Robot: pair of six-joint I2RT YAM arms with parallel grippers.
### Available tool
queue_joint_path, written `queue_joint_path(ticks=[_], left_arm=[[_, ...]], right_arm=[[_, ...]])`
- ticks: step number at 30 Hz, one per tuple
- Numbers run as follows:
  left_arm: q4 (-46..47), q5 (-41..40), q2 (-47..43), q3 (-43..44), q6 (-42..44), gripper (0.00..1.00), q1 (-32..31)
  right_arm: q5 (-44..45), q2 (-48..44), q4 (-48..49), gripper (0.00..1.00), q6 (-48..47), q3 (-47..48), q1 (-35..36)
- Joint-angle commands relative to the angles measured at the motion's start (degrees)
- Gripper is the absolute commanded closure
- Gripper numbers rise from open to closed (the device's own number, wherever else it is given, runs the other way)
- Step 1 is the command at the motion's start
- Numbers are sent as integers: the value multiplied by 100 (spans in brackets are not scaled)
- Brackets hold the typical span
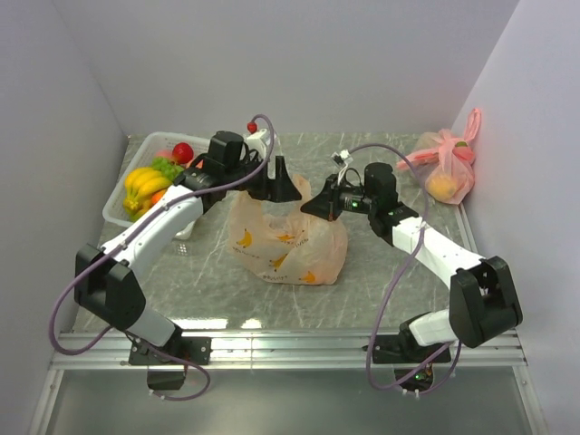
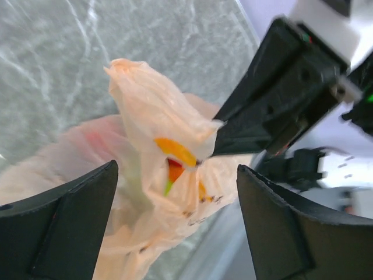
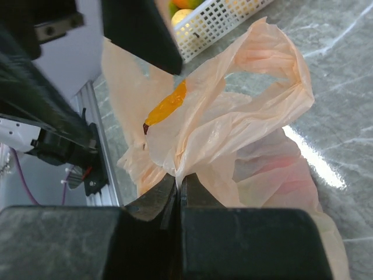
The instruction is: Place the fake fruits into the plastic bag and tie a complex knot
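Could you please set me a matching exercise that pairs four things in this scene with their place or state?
Things:
1. left pincer
2. right pincer
3. pink bag
4. bananas

Place or state:
A. in the white basket
B. shut on the plastic bag
C. open
D. at the far right corner

Pairs: 1-C, 2-B, 3-D, 4-A

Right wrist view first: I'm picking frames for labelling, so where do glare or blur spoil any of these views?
Right wrist: a bright glare streak on the table beside the plastic bag; the left gripper is soft. Left wrist: bag fairly sharp, left gripper blurred. Top external: even light, faint reflections on the near table edge.
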Motion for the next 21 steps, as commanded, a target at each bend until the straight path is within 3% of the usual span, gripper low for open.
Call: queue_joint_path(ticks=[1, 7, 13, 16, 18, 20, 21], left_arm=[[571, 359, 98, 3, -1227, 11, 58], [1634, 554, 126, -444, -2186, 13, 93], [1450, -70, 319, -323, -2303, 30, 146], [1599, -9, 415, -235, -2381, 47, 146], [1775, 209, 425, -243, -2434, 75, 164], [2065, 447, 407, -348, -2522, 98, 199], [2118, 744, 416, -410, -2557, 100, 225]], right_arm=[[-195, -256, 156, 100, -391, 184, 103], [-257, -335, 155, 100, -637, 114, 279], [-318, -423, 349, 100, -488, 43, 296], [-450, -431, 331, 100, -496, 69, 314], [-476, -414, 296, 98, -540, 87, 340], [-450, -388, 296, 85, -505, 70, 323], [-424, -370, 322, 73, -488, 52, 323]])
